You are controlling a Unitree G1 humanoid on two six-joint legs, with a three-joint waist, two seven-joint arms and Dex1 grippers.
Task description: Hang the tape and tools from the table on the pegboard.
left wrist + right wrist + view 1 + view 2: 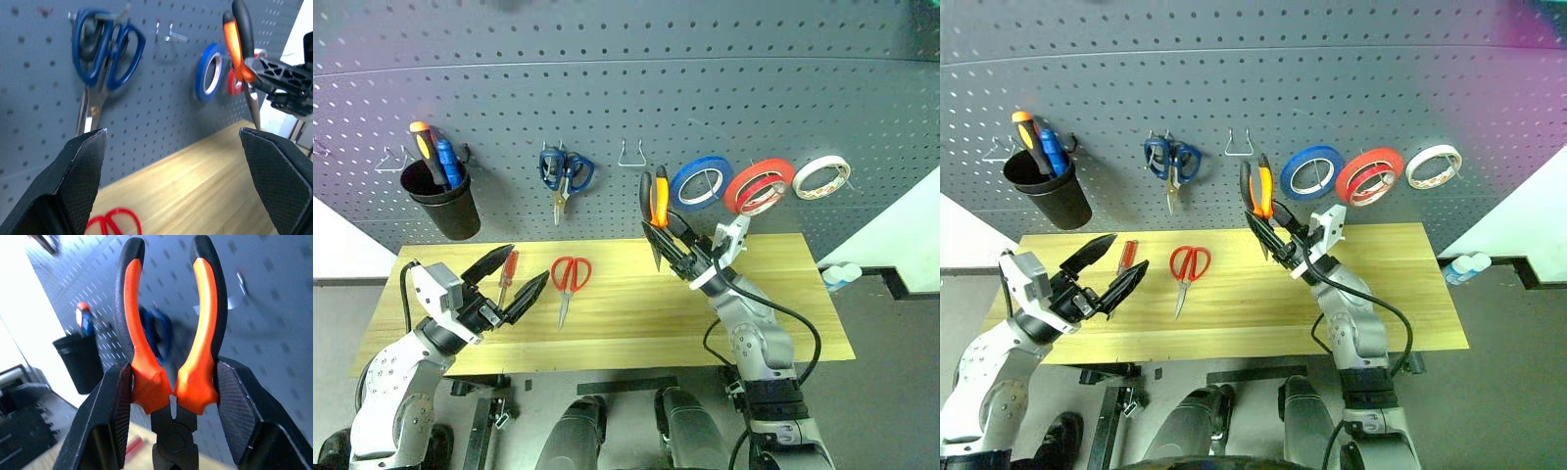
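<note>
Now the right gripper (677, 245) clamps the pliers (655, 201), handles up, needing the empty hook (630, 155); left gripper (512, 278) gapes, empty.

4 tape rolls (759, 186), 2 scissors (568, 277), 3 screwdrivers (508, 270), 1 pliers (655, 204), 1 cup (445, 208)

A black cup (442, 208) hangs at the left of the board, an orange-and-black screwdriver (424, 147) and a blue screwdriver (448, 162) standing in it; blue-handled scissors (564, 176) hang further right, blades down, beside a bare wire hook (630, 157). A blue tape roll (701, 183), two overlapping red rolls (757, 186) and a pale roll (821, 177) hang in a row; two white bottles (842, 275) sit low at right.
</note>
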